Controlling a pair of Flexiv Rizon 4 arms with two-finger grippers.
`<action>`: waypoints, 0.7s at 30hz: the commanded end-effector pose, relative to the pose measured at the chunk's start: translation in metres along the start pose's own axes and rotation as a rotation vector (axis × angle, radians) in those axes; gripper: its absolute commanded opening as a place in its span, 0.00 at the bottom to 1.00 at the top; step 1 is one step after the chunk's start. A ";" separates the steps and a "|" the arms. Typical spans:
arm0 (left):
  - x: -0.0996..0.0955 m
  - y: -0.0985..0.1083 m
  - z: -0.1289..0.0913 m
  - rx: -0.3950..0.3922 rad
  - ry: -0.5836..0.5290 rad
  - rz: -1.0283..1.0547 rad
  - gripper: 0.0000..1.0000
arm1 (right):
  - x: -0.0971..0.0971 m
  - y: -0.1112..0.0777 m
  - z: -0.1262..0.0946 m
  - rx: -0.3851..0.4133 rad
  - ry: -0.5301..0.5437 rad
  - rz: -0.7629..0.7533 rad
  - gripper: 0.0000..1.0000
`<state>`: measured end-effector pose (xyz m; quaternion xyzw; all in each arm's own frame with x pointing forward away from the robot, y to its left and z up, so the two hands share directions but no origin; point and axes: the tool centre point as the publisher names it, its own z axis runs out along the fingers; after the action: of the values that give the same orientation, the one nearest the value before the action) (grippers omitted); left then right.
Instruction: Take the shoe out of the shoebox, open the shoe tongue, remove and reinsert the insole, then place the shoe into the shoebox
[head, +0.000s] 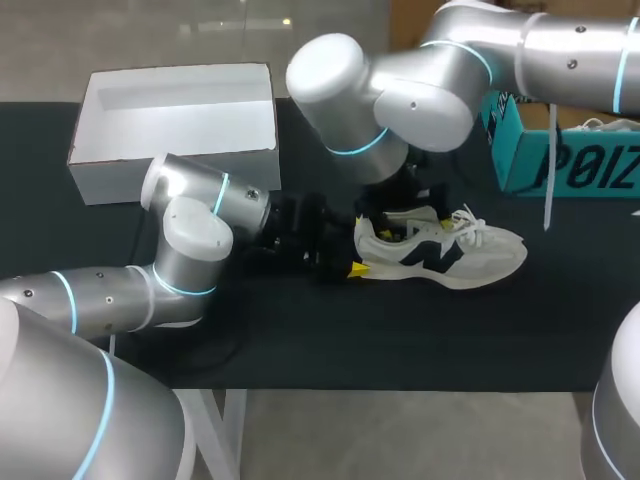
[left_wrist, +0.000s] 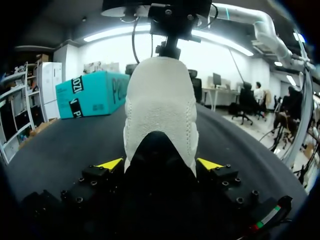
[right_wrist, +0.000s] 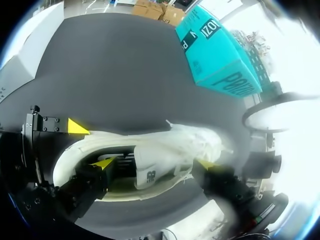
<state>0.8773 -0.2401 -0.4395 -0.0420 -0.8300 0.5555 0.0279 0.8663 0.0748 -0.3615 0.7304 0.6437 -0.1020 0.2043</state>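
One pale shoe (head: 440, 250) stands on its sole on the black table (head: 400, 340), between an open white shoebox (head: 175, 130) and a teal box (head: 560, 160), apart from both. The left gripper (left_wrist: 160, 165) clamps its heel from both sides. The right gripper (right_wrist: 155, 164) is above it, released, with one fingertip (right_wrist: 103, 162) inside the opening and the other by the laces.
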 end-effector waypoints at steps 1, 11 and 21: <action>-0.001 0.000 0.003 -0.004 0.004 0.000 0.00 | 0.003 0.003 0.001 0.000 -0.015 -0.002 1.00; -0.001 0.000 0.003 -0.004 0.004 0.000 0.00 | 0.007 -0.001 0.005 -0.013 0.003 -0.004 1.00; -0.001 0.000 0.003 -0.004 0.004 0.000 0.00 | -0.013 0.000 0.022 -0.019 -0.026 0.024 1.00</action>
<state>0.8770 -0.2402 -0.4389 -0.0425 -0.8299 0.5557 0.0280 0.8670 0.0610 -0.3744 0.7334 0.6336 -0.1064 0.2221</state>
